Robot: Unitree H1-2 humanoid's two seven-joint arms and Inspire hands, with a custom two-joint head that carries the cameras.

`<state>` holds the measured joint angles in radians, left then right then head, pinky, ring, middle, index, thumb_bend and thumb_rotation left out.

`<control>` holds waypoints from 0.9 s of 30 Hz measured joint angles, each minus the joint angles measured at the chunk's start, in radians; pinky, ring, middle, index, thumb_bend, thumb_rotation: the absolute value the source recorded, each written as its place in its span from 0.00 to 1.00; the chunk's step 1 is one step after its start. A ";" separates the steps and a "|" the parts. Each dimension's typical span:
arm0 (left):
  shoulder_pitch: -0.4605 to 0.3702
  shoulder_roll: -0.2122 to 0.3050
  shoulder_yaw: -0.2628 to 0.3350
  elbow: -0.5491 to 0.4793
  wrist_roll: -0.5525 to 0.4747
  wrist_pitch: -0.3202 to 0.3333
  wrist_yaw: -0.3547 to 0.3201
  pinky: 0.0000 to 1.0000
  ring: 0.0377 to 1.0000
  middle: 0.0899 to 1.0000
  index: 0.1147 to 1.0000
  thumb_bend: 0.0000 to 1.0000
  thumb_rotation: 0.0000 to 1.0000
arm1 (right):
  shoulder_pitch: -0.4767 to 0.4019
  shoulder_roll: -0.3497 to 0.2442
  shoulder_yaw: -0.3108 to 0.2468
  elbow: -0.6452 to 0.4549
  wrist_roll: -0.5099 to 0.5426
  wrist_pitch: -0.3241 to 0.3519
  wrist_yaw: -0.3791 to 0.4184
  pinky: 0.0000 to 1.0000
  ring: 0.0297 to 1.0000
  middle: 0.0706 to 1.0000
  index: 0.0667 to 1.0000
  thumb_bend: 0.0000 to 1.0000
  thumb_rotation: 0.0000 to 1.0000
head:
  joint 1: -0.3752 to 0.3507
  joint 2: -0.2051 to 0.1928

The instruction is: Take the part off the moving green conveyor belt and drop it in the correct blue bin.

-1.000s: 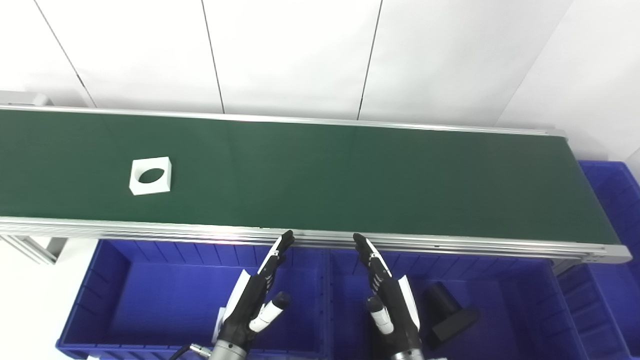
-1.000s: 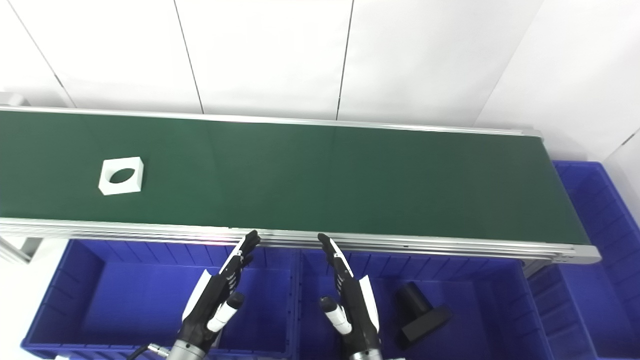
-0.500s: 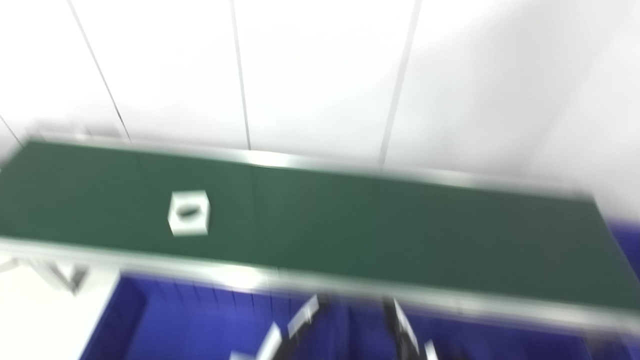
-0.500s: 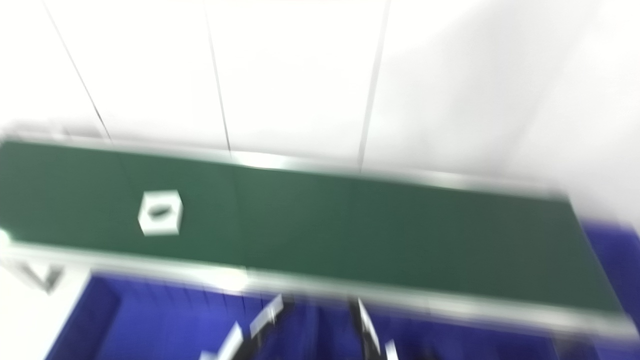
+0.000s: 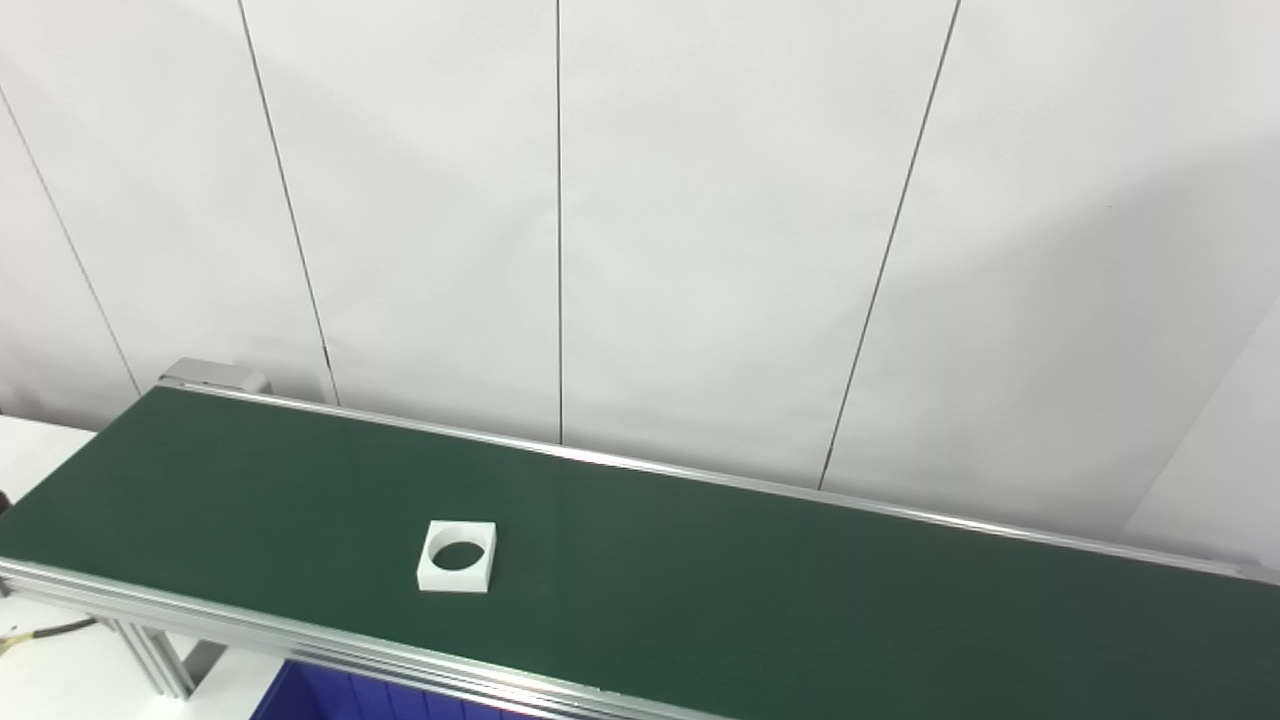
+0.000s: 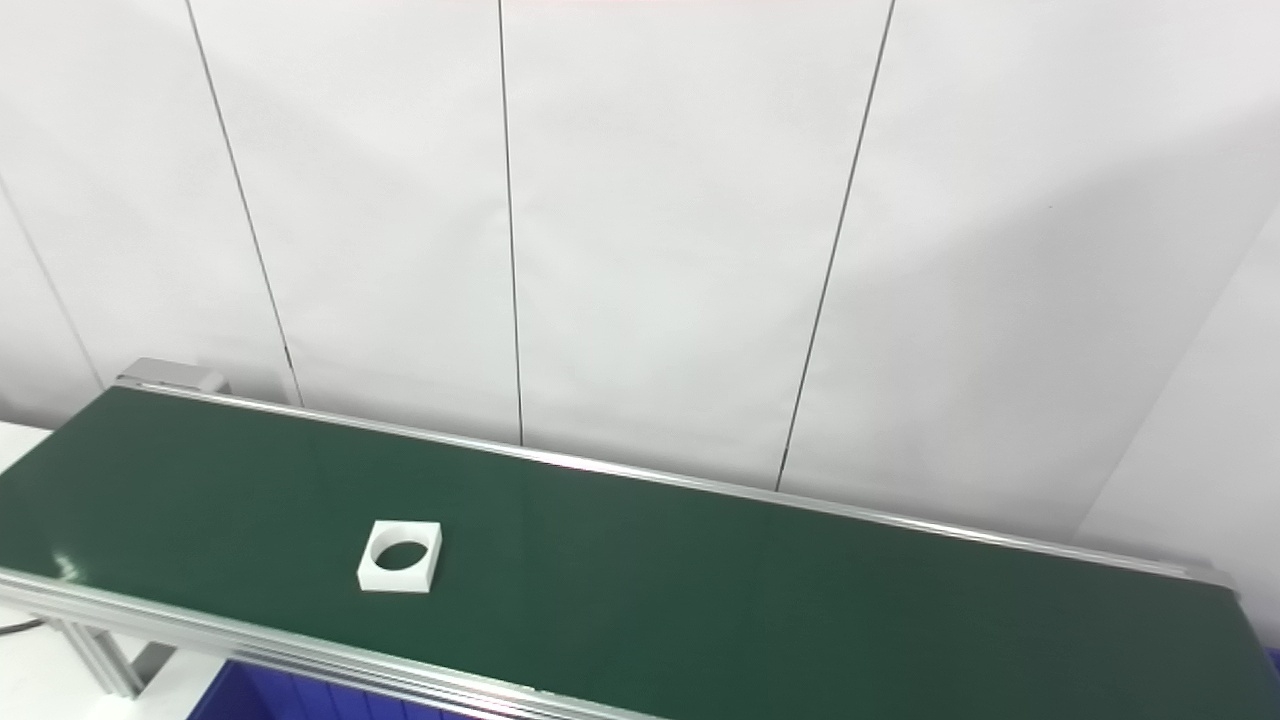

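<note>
1. Backed by white panelled wall [image 5: 700, 250] w/ thin dark vertical seams, rising straight behind the belt's far rail.
2. Green conveyor belt [image 5: 760, 600] running diagonally from upper left to lower right; flat, matte, bare except for one part. Aluminium rail [image 5: 300, 640] along near edge, thinner silver rail along far edge, grey end cap at far-left corner.
3. Blue bin [image 6: 270, 695] only as a sliver below near rail, bottom left; rim and ribbed wall barely showing, inside hidden.
4. White part [image 5: 457, 556] lying flat on belt, left of centre, closer to near rail than far one. Square block, low profile, w/ big round through-hole in the middle showing green belt beneath; corners crisp, sides plain, slightly turned relative to belt edges.
5. Open belt on all sides of part: wide stretch to its right, shorter stretch to its left before belt end, clear strip between it and near rail. Nothing touching it.
6. Neither left nor right hand in either view, so open/closed state can't be told.
</note>
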<state>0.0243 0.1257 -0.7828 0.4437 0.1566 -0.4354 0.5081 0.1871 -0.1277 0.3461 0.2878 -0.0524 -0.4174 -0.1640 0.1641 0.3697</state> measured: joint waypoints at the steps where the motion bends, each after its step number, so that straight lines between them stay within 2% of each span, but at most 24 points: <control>1: -0.002 0.000 -0.006 0.001 0.000 0.000 0.007 0.83 0.87 0.87 0.85 0.86 0.88 | 0.000 0.000 -0.004 0.000 0.004 0.000 0.005 1.00 0.98 0.98 1.00 0.90 1.00 | 0.000 0.000; 6: -0.011 0.003 -0.028 0.007 0.000 0.000 0.040 0.83 0.86 0.87 0.85 0.89 0.88 | 0.000 0.001 -0.020 0.001 0.018 0.000 0.035 1.00 0.98 0.99 1.00 0.89 1.00 | 0.031 0.002; 8: -0.009 0.009 -0.033 -0.022 0.005 0.001 0.050 0.83 0.85 0.86 0.84 0.93 0.90 | 0.000 0.003 -0.027 0.001 0.019 0.000 0.045 1.00 0.99 0.99 1.00 0.89 1.00 | 0.031 0.002; 10: -0.007 0.016 -0.033 -0.089 0.009 0.003 0.055 0.82 0.86 0.86 0.83 0.91 0.89 | 0.001 0.006 -0.032 0.001 0.019 0.000 0.051 1.00 0.99 0.99 1.00 0.91 1.00 | 0.035 0.009; 13: -0.005 0.042 -0.033 -0.258 0.031 -0.002 0.056 0.81 0.85 0.86 0.84 0.90 0.90 | 0.003 0.010 -0.032 0.001 0.017 0.000 0.054 1.00 1.00 0.99 1.00 0.92 1.00 | 0.034 0.011; 15: -0.010 0.053 -0.033 -0.333 0.056 -0.007 0.056 0.80 0.84 0.85 0.83 0.91 0.90 | 0.004 0.012 -0.032 0.001 0.016 0.000 0.057 1.00 1.00 0.99 1.00 0.91 1.00 | 0.031 0.014; 18: -0.028 0.078 -0.026 -0.406 0.135 -0.008 0.059 0.77 0.82 0.83 0.81 0.87 0.79 | 0.003 0.014 -0.032 0.002 0.014 0.000 0.058 1.00 0.99 0.99 0.99 0.91 1.00 | 0.034 0.023; 21: -0.071 0.102 0.033 -0.436 0.230 -0.007 0.057 0.77 0.82 0.83 0.84 0.83 0.58 | 0.000 0.015 -0.032 0.005 0.010 0.000 0.058 1.00 1.00 0.99 0.99 0.92 1.00 | 0.035 0.040; 23: -0.110 0.108 0.090 -0.442 0.274 -0.007 0.044 0.77 0.82 0.83 0.84 0.83 0.53 | -0.001 0.016 -0.032 0.005 0.008 0.000 0.058 1.00 1.00 0.99 0.99 0.92 1.00 | 0.029 0.052; 25: -0.145 0.103 0.147 -0.444 0.311 -0.007 0.019 0.79 0.81 0.82 0.87 0.89 0.49 | -0.001 0.017 -0.032 0.005 0.004 0.000 0.058 1.00 0.99 0.99 0.99 0.92 1.00 | 0.025 0.067; 26: -0.164 0.096 0.188 -0.443 0.329 -0.006 -0.008 0.79 0.81 0.82 0.87 0.89 0.49 | -0.001 0.017 -0.032 0.005 0.001 0.000 0.058 1.00 0.99 0.99 0.99 0.92 1.00 | 0.025 0.068; 27: -0.180 0.092 0.211 -0.441 0.339 0.001 -0.029 0.77 0.82 0.84 0.89 0.91 0.45 | -0.001 0.019 -0.032 0.004 -0.002 0.000 0.058 1.00 0.99 0.99 0.99 0.91 1.00 | 0.017 0.084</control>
<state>-0.1557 0.2181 -0.5715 0.0023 0.4953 -0.4342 0.4788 0.1857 -0.1092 0.3146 0.2921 -0.0542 -0.4175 -0.1065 0.1811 0.4539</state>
